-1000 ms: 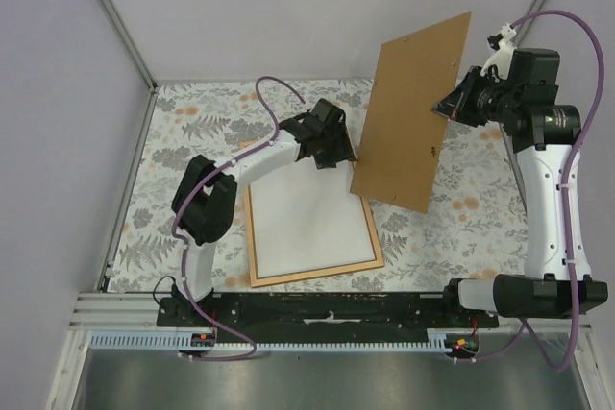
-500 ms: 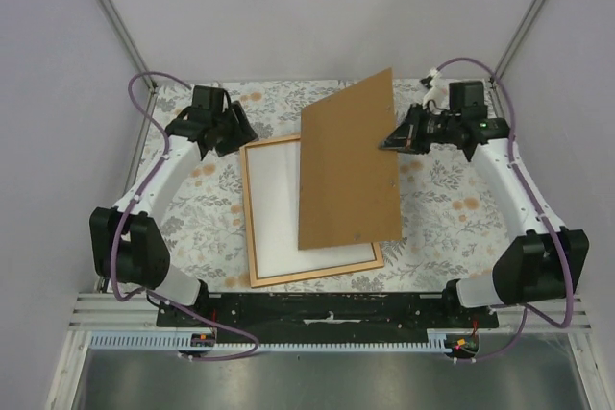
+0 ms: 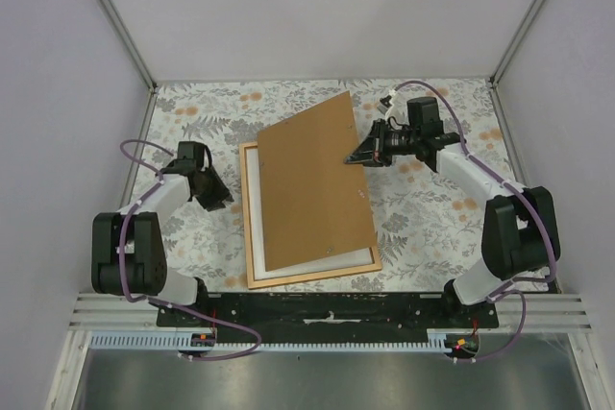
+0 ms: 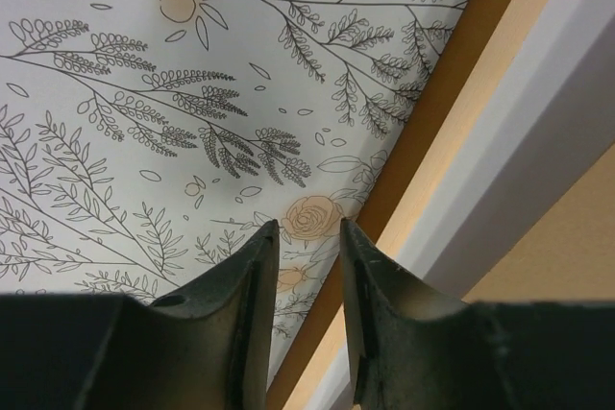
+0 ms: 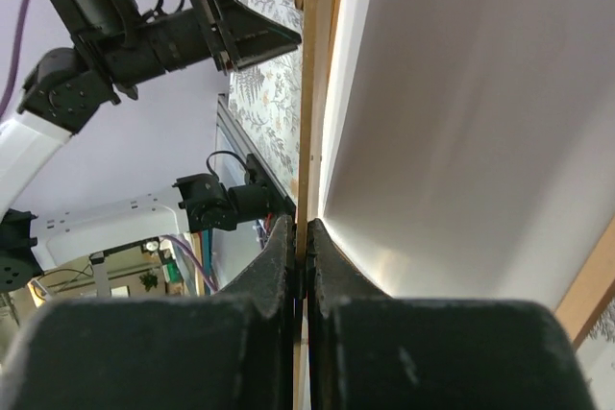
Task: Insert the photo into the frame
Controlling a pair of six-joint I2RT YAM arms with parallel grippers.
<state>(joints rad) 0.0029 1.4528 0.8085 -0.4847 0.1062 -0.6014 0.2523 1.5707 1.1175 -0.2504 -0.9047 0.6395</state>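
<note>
The thin wooden frame (image 3: 307, 277) lies flat on the cloth, and the photo (image 3: 252, 208) rests in it white side up, showing only as strips along the left and near sides. A stiff brown backing board (image 3: 312, 184) covers most of it, tilted, its right edge raised. My right gripper (image 3: 354, 159) is shut on that raised edge; in the right wrist view the fingertips (image 5: 288, 242) pinch the thin board (image 5: 312, 64), with the white photo (image 5: 461, 122) beside it. My left gripper (image 3: 222, 203) is open and holds nothing, just left of the frame (image 4: 478, 93).
A floral tablecloth (image 3: 432, 208) covers the table. Grey walls with metal corner posts (image 3: 110, 16) close in the back and sides. The arm bases stand on a black rail (image 3: 317, 306) at the near edge.
The right arm has brought the board from upright at the back right down over the frame. The left arm has pulled back from the frame's far edge to its left side, jaws narrowing.
</note>
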